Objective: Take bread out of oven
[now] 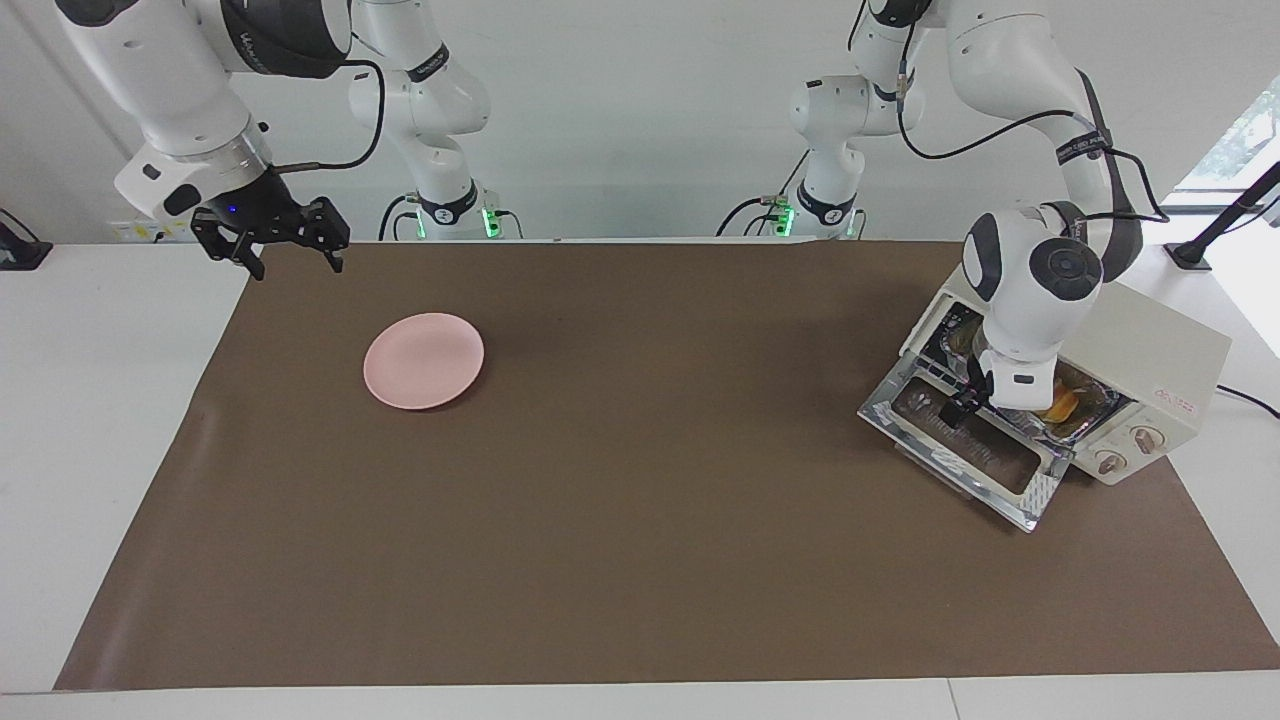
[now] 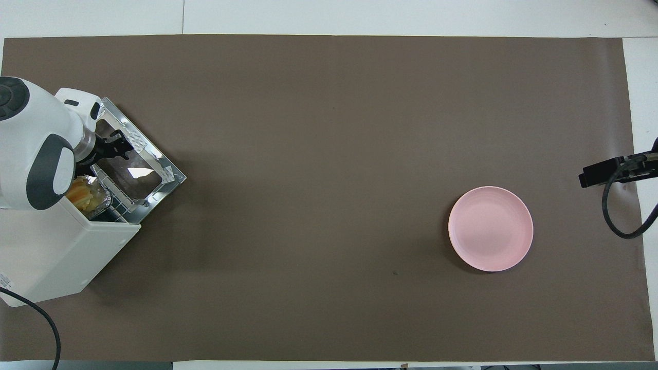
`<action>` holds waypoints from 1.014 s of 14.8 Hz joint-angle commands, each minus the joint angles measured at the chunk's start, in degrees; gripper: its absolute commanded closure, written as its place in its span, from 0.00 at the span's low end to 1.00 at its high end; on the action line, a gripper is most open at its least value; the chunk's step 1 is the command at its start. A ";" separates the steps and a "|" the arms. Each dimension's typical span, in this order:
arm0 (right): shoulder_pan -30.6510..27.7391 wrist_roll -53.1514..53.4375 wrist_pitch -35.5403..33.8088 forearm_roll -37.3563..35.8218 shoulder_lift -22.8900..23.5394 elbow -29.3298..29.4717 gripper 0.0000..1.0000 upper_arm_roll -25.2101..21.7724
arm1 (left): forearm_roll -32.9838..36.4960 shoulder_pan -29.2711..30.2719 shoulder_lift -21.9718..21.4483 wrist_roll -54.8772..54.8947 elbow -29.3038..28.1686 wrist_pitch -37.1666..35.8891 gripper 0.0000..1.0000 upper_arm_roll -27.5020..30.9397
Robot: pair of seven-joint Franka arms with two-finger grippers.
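The cream-white oven (image 1: 1160, 350) (image 2: 56, 252) stands at the left arm's end of the table, its glass door (image 1: 985, 460) (image 2: 134, 173) dropped open. Inside, the golden bread (image 1: 1063, 405) (image 2: 78, 191) lies in a crinkled foil tray (image 1: 1092, 418) (image 2: 98, 198); the left arm's wrist covers most of it. My left gripper (image 1: 958, 410) (image 2: 117, 146) hangs low over the open door, just in front of the oven's mouth. Whether it touches the tray or the bread is hidden. My right gripper (image 1: 290, 258) (image 2: 614, 172) waits open in the air at the right arm's end.
A round pink plate (image 1: 424, 360) (image 2: 491, 228) lies on the brown mat (image 1: 640, 520) toward the right arm's end. The left arm's cable (image 2: 36, 318) hangs over the table corner nearest the arm.
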 commanded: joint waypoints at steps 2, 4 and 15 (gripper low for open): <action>-0.86 0.68 -0.06 0.96 -0.85 -0.67 0.00 0.45 | 1.49 -0.31 -2.52 0.15 -2.87 1.55 1.00 -0.42; -0.77 0.77 -0.06 0.96 -0.85 -0.75 0.00 0.45 | 1.49 -3.11 -1.91 0.41 -0.15 0.33 1.00 -0.42; -1.04 0.59 -0.06 0.96 -0.85 -0.75 0.00 0.36 | -2.11 -26.58 10.73 2.26 28.83 -10.13 1.00 -1.21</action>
